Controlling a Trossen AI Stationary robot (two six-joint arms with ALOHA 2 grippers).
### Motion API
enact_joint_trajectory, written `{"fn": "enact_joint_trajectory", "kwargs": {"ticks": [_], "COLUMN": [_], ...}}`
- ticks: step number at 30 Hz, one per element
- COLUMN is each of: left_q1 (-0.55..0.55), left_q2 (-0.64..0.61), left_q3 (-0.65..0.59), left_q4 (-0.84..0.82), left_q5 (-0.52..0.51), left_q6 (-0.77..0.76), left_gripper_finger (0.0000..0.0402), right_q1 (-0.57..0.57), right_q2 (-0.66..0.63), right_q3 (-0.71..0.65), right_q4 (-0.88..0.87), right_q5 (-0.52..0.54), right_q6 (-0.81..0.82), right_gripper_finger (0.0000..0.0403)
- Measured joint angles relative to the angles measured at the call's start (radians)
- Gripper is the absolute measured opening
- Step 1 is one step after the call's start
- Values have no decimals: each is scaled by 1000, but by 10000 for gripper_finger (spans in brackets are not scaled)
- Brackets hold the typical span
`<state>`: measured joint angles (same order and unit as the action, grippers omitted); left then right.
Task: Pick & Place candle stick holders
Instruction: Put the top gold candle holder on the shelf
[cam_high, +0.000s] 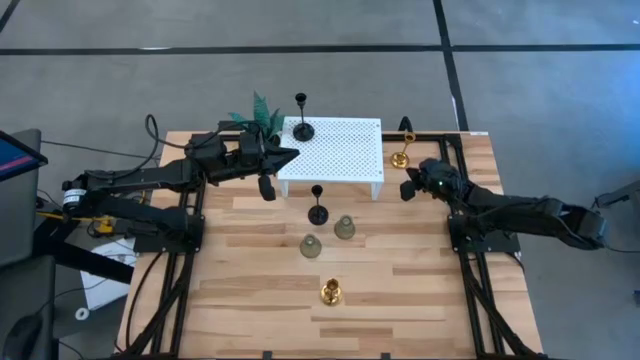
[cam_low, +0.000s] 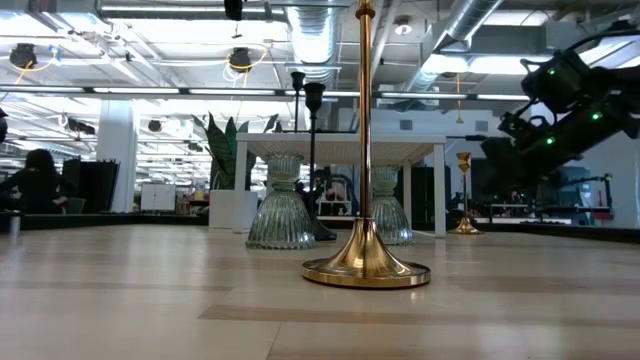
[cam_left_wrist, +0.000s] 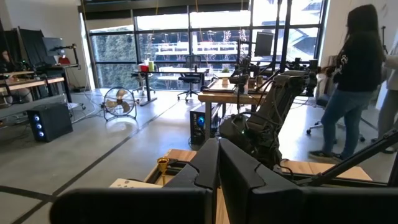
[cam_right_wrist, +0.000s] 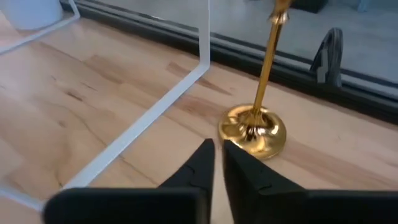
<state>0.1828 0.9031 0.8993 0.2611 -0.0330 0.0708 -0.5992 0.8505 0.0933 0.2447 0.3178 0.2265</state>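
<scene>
A white perforated platform (cam_high: 345, 150) stands at the table's far middle, with one black stemmed holder (cam_high: 302, 128) standing on the far left corner. A second black holder (cam_high: 317, 210), two grey-green holders (cam_high: 344, 228) (cam_high: 311, 246) and a gold holder (cam_high: 330, 292) stand on the table in front of it. Another gold holder (cam_high: 400, 158) (cam_right_wrist: 252, 130) stands to the right of the platform. My left gripper (cam_high: 290, 157) (cam_left_wrist: 217, 168) is shut and empty at the platform's left edge. My right gripper (cam_high: 408, 186) (cam_right_wrist: 217, 155) is shut and empty just short of that gold holder's base.
A small green potted plant (cam_high: 262, 112) stands at the far left of the platform, behind my left gripper. A platform leg (cam_right_wrist: 205, 37) stands left of the gold holder in the right wrist view. A person (cam_left_wrist: 357, 81) stands in the room beyond the table.
</scene>
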Motion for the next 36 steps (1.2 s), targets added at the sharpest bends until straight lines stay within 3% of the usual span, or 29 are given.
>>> {"fn": "enact_joint_trajectory", "kwargs": {"ticks": [10,14,28,36], "left_q1": [0,0,0,0], "left_q2": [0,0,0,0], "left_q3": [0,0,0,0], "left_q4": [0,-2,-12,-12], "left_q5": [0,0,0,0], "left_q6": [0,0,0,0], "left_gripper_finger": [12,12,12,12], "right_q1": [-30,-52,-100,-107], "right_q2": [78,120,324,453], "right_q3": [1,1,7,96], "right_q4": [176,230,485,499], "right_q5": [-3,-3,-3,0], "right_q6": [-1,-1,1,-30], "right_gripper_finger": [195,242,254,254]}}
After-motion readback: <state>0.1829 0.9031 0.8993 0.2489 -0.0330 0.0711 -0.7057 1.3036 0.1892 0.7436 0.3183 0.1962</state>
